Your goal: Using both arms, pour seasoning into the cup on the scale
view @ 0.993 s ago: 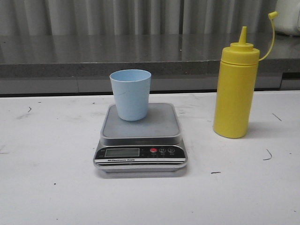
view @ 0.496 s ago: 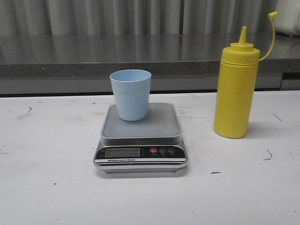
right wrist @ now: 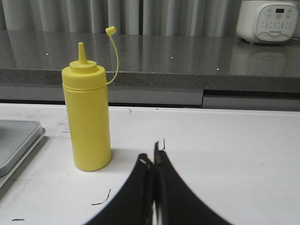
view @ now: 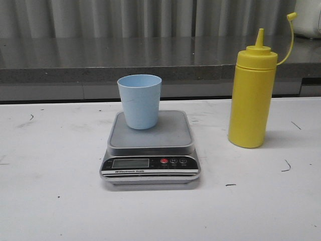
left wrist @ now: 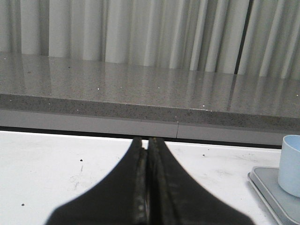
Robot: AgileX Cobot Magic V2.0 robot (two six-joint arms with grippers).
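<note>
The light blue cup point(view: 140, 101) stands upright on the back left of the silver scale point(view: 150, 148) at the table's middle. The yellow seasoning bottle point(view: 252, 95) stands upright on the table to the right of the scale, its cap hanging open on the tether. Neither gripper shows in the front view. In the left wrist view my left gripper point(left wrist: 148, 140) is shut and empty, with the cup point(left wrist: 291, 165) and scale point(left wrist: 276, 194) off to its right. In the right wrist view my right gripper point(right wrist: 151, 157) is shut and empty, near the bottle point(right wrist: 87, 114).
A grey stone counter point(view: 150, 60) runs along the back behind the white table point(view: 50, 201), with a curtain above it. A white appliance point(right wrist: 268, 21) sits on the counter at the far right.
</note>
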